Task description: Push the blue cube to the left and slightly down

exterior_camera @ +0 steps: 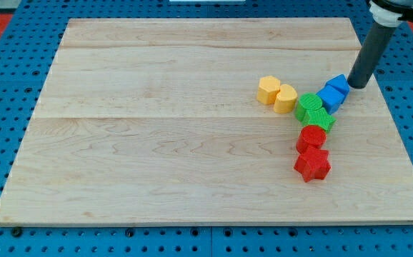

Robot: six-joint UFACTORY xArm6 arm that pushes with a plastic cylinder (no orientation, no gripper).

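A blue cube (330,98) lies at the view's right on the wooden board (156,143), with a second blue block (339,83) touching its upper right side. My tip (356,86) stands just right of that second blue block, touching or nearly touching it. The blue cube's left side touches a green round block (308,105).
A green star-like block (319,119) sits below the green round one. A red block (311,136) and a red star (312,164) follow below. A yellow hexagon (268,89) and a yellow round block (286,98) lie left of the greens. The board's right edge is close.
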